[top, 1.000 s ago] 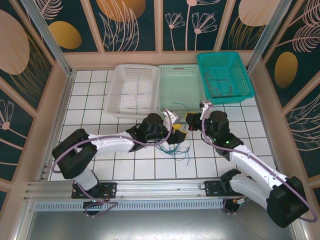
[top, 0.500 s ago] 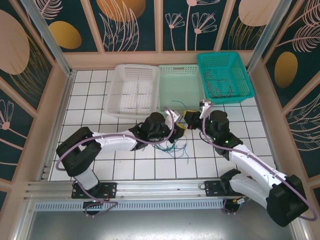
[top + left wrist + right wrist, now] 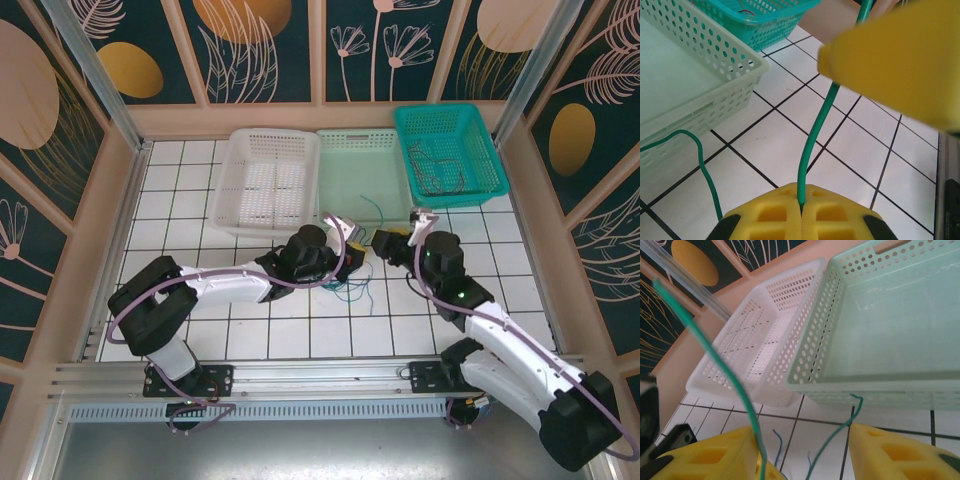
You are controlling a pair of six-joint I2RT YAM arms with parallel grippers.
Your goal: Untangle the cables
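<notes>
As the yellow foam-padded fingers [image 3: 771, 220] of the left gripper [image 3: 801, 212] press shut on a thin green cable [image 3: 812, 135], the strand climbs from their seam toward 12 o'clock and passes behind a yellow pad of the right gripper [image 3: 805, 452]. That gripper's own fingers [image 3: 715, 456] stand apart, with the green strand running along the inner edge of one pad and arcing off toward 11 o'clock in its wrist view. Seen from above, the two grippers sit close together at mid-table, the right at about 2 o'clock of the left. A loose tangle of thin blue and green wires [image 3: 350, 290] lies on the white tiled tabletop [image 3: 180, 190] at 6 o'clock of the left gripper. A green end curls up over a pale mint perforated plastic basket [image 3: 360, 180] at 12 o'clock. It is flanked by a white perforated plastic basket [image 3: 262, 185] at 10 o'clock and a teal perforated plastic basket [image 3: 447, 150] at 1 o'clock, where dark wires [image 3: 435, 172] lie.
</notes>
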